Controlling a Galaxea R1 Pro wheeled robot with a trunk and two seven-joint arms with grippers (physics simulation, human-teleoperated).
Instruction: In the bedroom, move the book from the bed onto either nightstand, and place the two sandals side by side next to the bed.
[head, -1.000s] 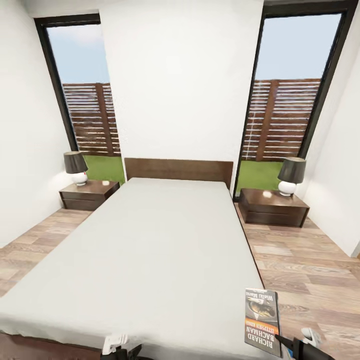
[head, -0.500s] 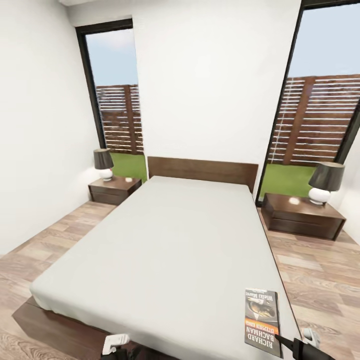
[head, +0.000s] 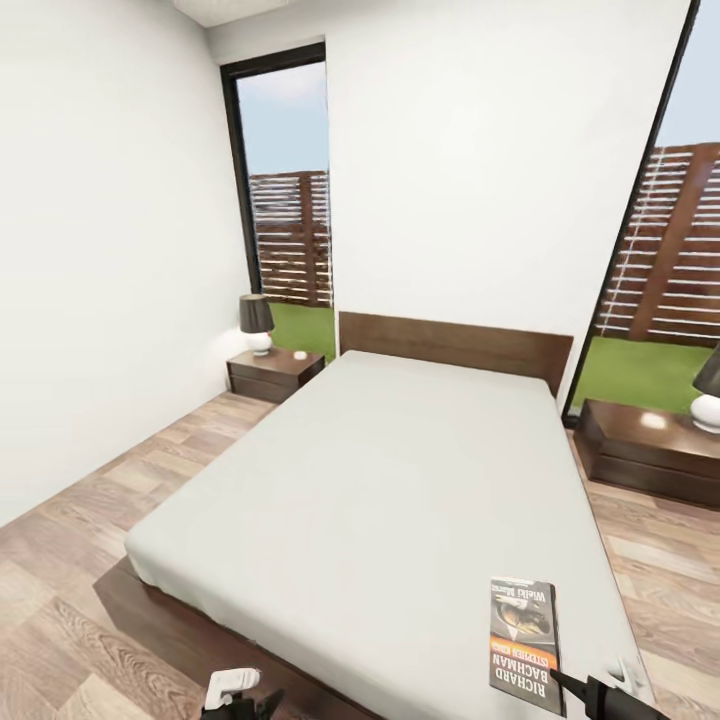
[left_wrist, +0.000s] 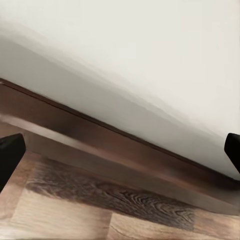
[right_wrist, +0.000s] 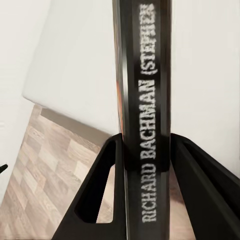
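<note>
Our right tool (right_wrist: 147, 150) clenched on the book (head: 524, 643) above the bed (head: 380, 480), our left tool (left_wrist: 120, 150) spread wide, nightstand (head: 275, 372) beyond

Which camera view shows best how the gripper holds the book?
The right wrist view: the right gripper has a finger on each side of the book, spine toward the camera. The head view shows the book's cover above the bed, but little of the grip.
</note>
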